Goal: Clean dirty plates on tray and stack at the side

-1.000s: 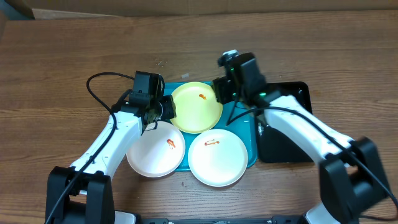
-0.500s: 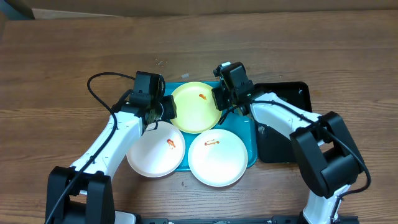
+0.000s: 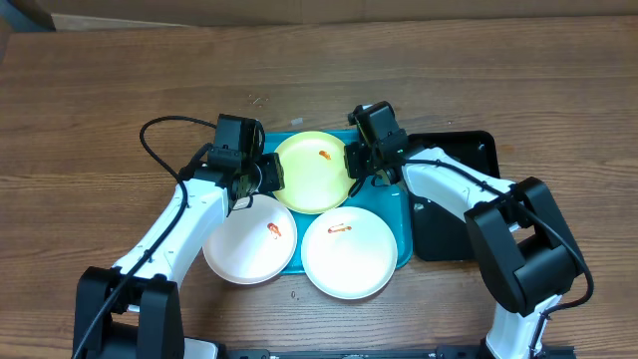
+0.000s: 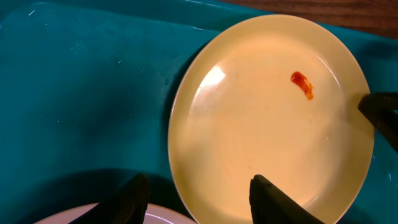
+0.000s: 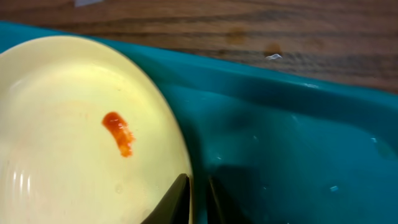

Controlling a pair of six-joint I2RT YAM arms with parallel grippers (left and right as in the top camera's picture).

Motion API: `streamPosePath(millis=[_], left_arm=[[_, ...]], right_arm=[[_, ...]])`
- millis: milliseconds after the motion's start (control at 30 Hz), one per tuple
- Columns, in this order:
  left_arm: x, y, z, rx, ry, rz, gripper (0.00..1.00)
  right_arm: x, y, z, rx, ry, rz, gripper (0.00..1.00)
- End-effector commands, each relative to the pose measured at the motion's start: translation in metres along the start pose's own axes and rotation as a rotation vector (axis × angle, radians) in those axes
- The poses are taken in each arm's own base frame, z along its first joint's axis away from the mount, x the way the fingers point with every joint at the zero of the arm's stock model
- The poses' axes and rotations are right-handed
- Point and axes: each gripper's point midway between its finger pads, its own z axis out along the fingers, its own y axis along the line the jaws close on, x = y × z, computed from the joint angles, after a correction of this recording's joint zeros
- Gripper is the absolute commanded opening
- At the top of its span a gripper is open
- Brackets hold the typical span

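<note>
The pale yellow-green plate [image 3: 315,172] lies at the back of the turquoise tray [image 3: 387,204], with a red-orange smear [image 4: 302,84] on it. Two white plates [image 3: 249,237] [image 3: 349,251] sit in front, each with a smear. My right gripper [image 5: 198,180] is shut on the yellow plate's [image 5: 74,124] right rim, one finger inside and one outside. My left gripper [image 4: 199,180] is open astride the plate's [image 4: 267,118] left rim, one finger over the plate and one over the tray [image 4: 81,81].
A smaller black tray [image 3: 461,214] lies just right of the turquoise one, under my right arm. Brown wooden table [image 3: 120,90] surrounds both. The left white plate overhangs the tray's left edge.
My right gripper moved down to the yellow plate's right rim and closed on it. The left arm and all three plates have stayed put.
</note>
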Motion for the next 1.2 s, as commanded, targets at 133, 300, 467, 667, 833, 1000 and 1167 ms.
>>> streamPosePath(millis=[133,300,467,667,833,1000,1167], left_arm=[[-0.004,-0.007,-0.001,0.017,-0.004,0.002,0.55],[-0.006,-0.007,-0.001,0.019,-0.012,0.003,0.55],[-0.01,-0.008,-0.001,0.019,-0.03,0.005,0.54],[-0.014,-0.009,0.001,0.023,-0.047,0.006,0.5],[-0.016,-0.009,0.007,0.024,-0.051,0.007,0.49],[-0.017,-0.009,0.013,0.025,-0.052,0.006,0.49],[-0.024,-0.011,0.019,0.036,-0.074,0.009,0.47]], right_arm=[[-0.004,-0.021,-0.006,0.031,0.016,0.23,0.04],[-0.001,-0.021,-0.015,0.04,0.033,0.29,0.04],[-0.01,-0.017,-0.031,0.028,0.003,0.307,0.04],[-0.006,-0.021,-0.038,0.056,0.012,0.413,0.04],[0.006,-0.023,-0.039,0.08,0.056,0.418,0.1],[0.01,-0.025,-0.039,0.089,0.075,0.41,0.25],[-0.003,-0.024,-0.045,0.081,0.058,0.331,0.39]])
